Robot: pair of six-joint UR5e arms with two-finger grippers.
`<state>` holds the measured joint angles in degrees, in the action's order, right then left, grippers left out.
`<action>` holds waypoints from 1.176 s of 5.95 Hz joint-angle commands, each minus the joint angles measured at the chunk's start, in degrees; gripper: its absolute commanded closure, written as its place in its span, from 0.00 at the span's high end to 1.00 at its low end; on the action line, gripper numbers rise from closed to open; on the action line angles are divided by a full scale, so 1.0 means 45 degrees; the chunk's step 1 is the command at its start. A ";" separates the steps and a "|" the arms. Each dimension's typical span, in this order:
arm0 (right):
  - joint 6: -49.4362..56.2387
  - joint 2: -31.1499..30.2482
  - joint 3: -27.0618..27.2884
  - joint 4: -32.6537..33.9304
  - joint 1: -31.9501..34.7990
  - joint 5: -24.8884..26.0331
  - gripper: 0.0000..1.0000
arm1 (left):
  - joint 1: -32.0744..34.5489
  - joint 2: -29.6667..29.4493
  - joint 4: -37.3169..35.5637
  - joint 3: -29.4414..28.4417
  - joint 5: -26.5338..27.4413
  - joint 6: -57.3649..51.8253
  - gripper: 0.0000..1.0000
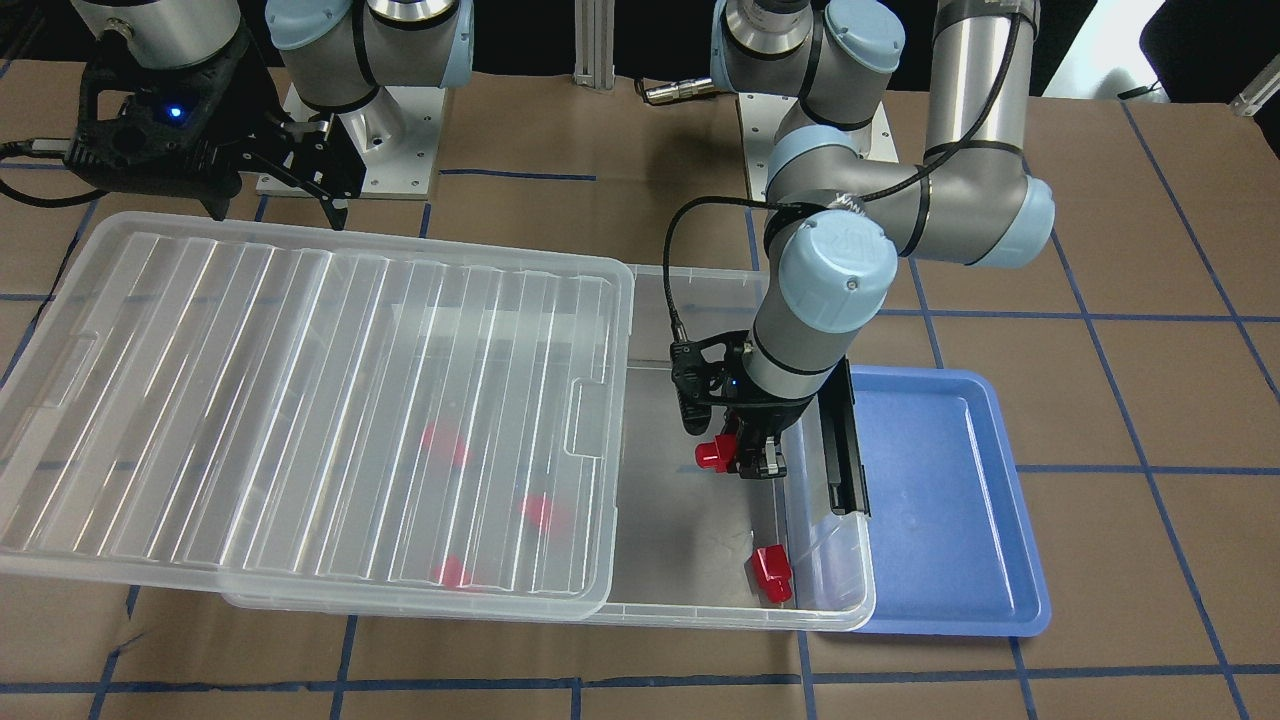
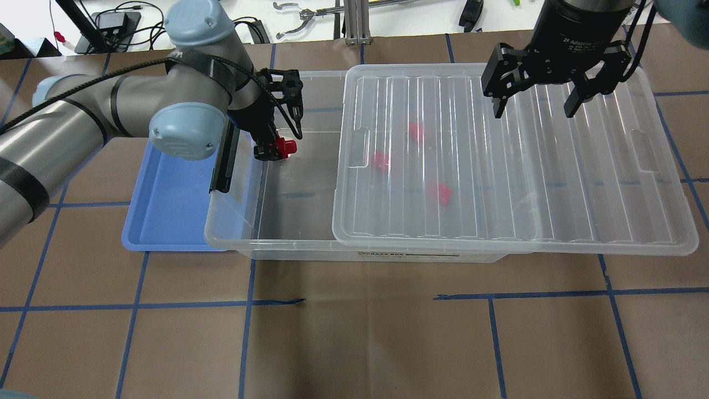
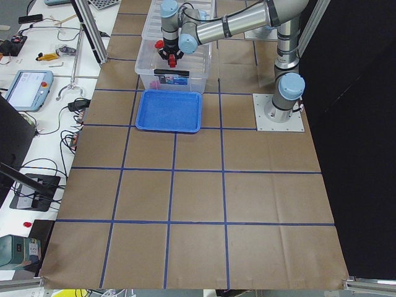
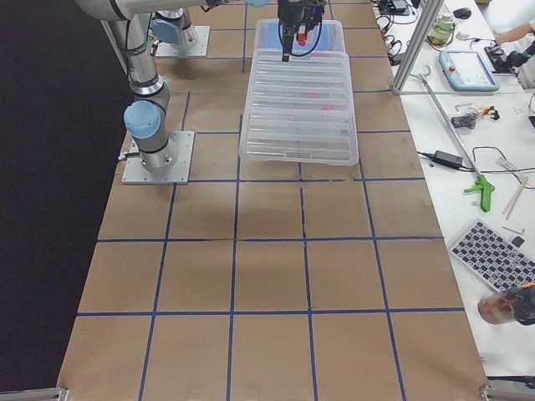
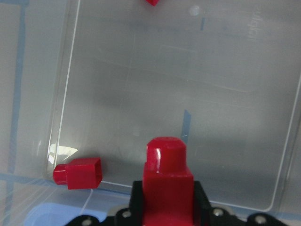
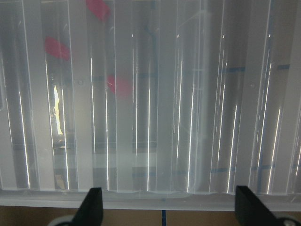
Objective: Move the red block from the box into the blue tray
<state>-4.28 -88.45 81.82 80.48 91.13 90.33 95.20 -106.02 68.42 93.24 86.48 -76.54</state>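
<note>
- Left claw (image 1: 745, 462) is clenched on a red block (image 1: 712, 453), whose stub points sideways. It hangs over the uncovered end of the box (image 2: 288, 244).
- Right claw (image 2: 533, 108) is spread wide, holding nothing, high above the lid (image 2: 498, 166).
- The lid sits shifted toward the counter's right edge and overhangs that end of the box.
- The tray (image 2: 166, 221) lies against the box's latch end, toward the counter's left edge.
- A spare block (image 1: 771, 572) lies in the open end's corner, on the operators' side.
- Three blocks (image 2: 380, 160) show as pink blurs under the lid.
- Print on the right claw's body reads "2F Adaptive"; the rest is unclear.
- The label (image 2: 410, 256) on the box's long wall is too small to read.
</note>
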 commanded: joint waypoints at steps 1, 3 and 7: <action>-0.0122 0.0007 0.0001 0.0024 0.0002 0.0042 1.00 | -0.0875 0.1055 0.1162 -0.0642 0.0001 -0.0081 0.00; 0.0050 0.0026 0.0040 0.0122 -0.0870 0.0102 1.00 | -0.2709 0.1021 0.1220 -0.0622 0.0078 -0.2333 0.00; 0.5471 0.0765 0.0099 0.0200 -0.5866 0.0081 1.00 | -0.4434 -0.0302 -0.0002 0.0800 0.0567 -0.5704 0.02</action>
<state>14.52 -86.48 82.27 81.30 69.76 90.55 76.52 -105.45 71.04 94.90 88.95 -100.26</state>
